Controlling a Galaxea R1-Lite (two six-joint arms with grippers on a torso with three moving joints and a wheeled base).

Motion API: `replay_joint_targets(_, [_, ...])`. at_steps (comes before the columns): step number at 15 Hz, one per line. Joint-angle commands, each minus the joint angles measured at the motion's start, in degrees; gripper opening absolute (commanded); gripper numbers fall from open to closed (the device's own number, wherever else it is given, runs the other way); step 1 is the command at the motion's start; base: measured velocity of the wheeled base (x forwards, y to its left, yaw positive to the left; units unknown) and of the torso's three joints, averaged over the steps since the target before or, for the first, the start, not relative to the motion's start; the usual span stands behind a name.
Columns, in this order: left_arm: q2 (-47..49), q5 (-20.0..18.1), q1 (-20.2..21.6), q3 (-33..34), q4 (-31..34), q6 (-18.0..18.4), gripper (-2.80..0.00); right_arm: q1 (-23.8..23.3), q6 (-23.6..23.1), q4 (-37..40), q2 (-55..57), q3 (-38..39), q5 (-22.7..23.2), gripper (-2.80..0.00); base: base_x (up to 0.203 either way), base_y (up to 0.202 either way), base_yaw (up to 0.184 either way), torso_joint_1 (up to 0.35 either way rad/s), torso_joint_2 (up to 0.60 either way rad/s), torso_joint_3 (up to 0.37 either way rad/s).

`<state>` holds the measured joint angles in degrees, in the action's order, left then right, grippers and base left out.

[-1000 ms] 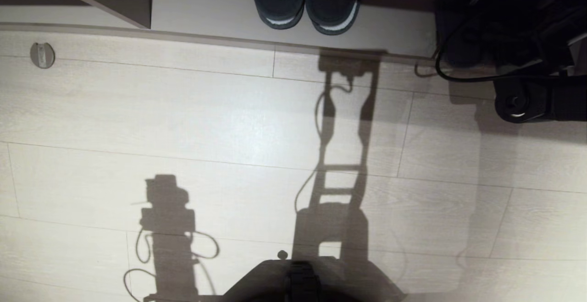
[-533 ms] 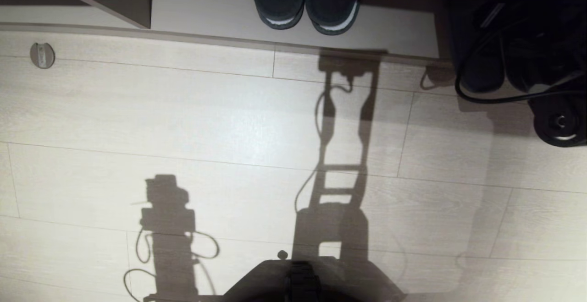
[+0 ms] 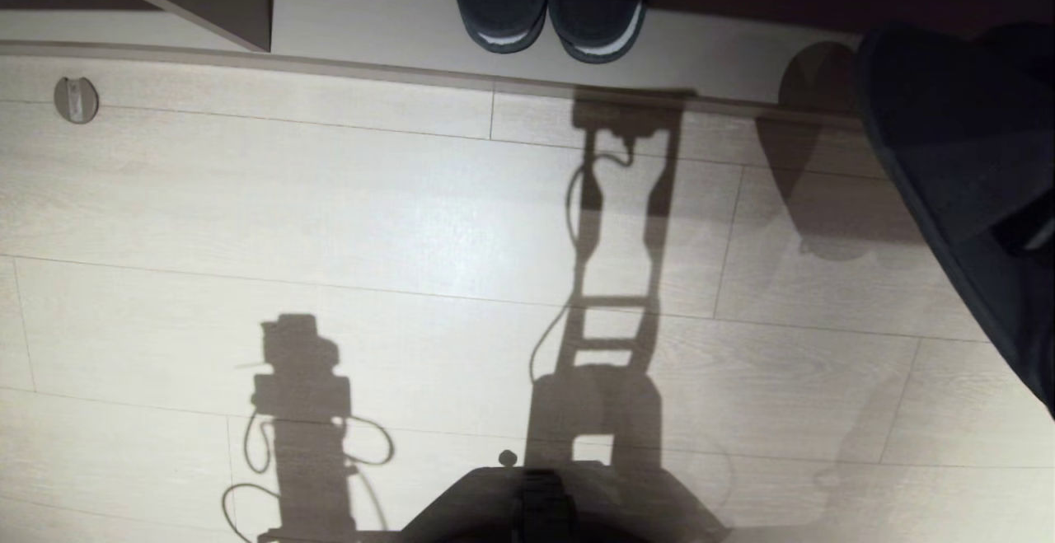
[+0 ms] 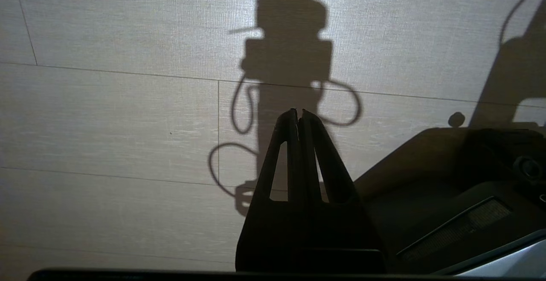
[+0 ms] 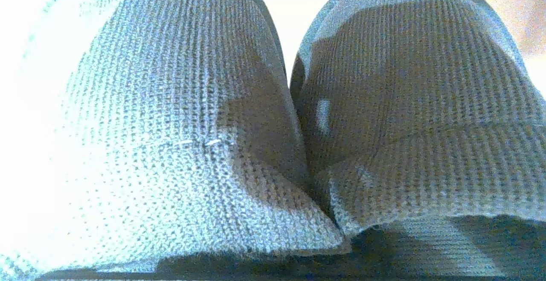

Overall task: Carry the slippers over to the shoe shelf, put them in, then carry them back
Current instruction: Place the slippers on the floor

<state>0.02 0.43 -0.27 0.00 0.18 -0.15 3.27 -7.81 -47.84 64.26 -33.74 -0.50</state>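
Both slippers (image 5: 290,127) are clamped in the right gripper — toes aimed toward 11 o'clock, where the shoe shelf (image 3: 396,32) lies; the left gripper (image 4: 298,114) is pressed together.

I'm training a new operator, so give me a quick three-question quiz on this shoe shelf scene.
1. True or false: the left hand is shut and empty.
2. What stands in the shoe shelf? A) black shoes B) a box C) nothing
3. Fill in: the slippers hang above the floor on the robot's ____ side.
Key: 1 true; 2 A; 3 right.
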Motion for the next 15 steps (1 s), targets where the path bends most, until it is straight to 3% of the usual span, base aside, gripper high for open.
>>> replay_joint_targets(1, [-0.02, 0.01, 0.00, 0.09, -0.01, 0.06, -2.80, 0.00, -0.05, 5.90, -14.53, 4.08, 0.87, -2.80, 0.000, 0.000, 0.000, 0.000, 0.00, 0.000])
replay_joint_targets(6, [-0.02, -0.08, 0.00, 0.09, -0.01, 0.15, -2.80, 0.02, -0.41, 18.62, -35.75, 11.16, 8.35, -2.80, 0.000, 0.000, 0.000, 0.000, 0.00, 0.000])
replay_joint_targets(10, [-0.02, -0.08, 0.00, 0.09, -0.01, -0.02, -2.80, -0.10, -0.33, 27.81, -46.83, 16.46, 9.80, -2.80, 0.000, 0.000, 0.000, 0.000, 0.00, 0.000])
replay_joint_targets(15, [-0.02, -0.17, 0.00, 0.09, -0.01, 0.08, -2.80, -2.82, 0.81, 33.28, -59.92, 31.66, 9.59, -2.80, 0.000, 0.000, 0.000, 0.000, 0.00, 0.000])
